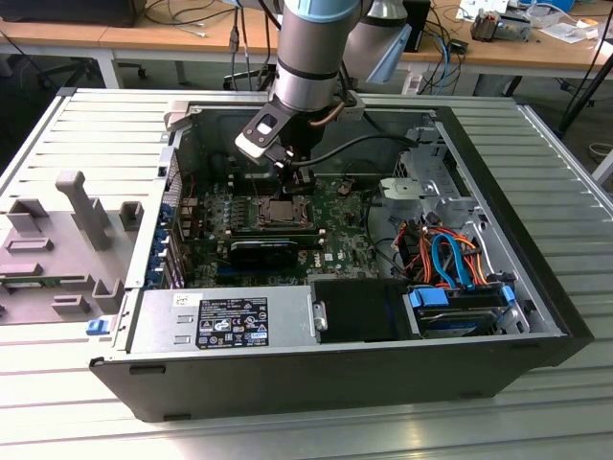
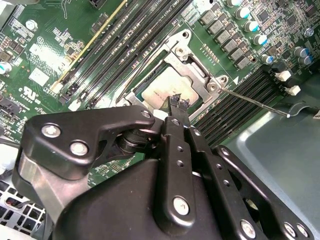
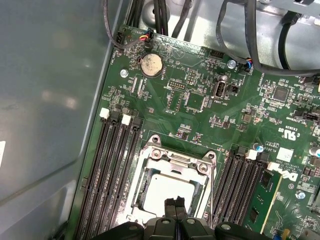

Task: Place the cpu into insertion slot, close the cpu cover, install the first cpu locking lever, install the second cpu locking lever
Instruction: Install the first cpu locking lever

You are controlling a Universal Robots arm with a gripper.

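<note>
end effector [image 3: 176, 207], fingertips pressed together, over the pale chip [image 3: 162, 191] in the socket [image 3: 180, 159]; counting it as six o'clock of the socket, a coin battery [image 3: 151, 64] lies near twelve.

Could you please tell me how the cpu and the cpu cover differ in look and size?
The cpu is a solid pale square plate; the cpu cover is a frame with a large central cut-out. The cover is larger and surrounds the cpu, which shows through its opening. Both are silvery and lie flat.

Insertion slot [image 3: 146, 187] partly behind pincer [image 3: 176, 200]
</note>
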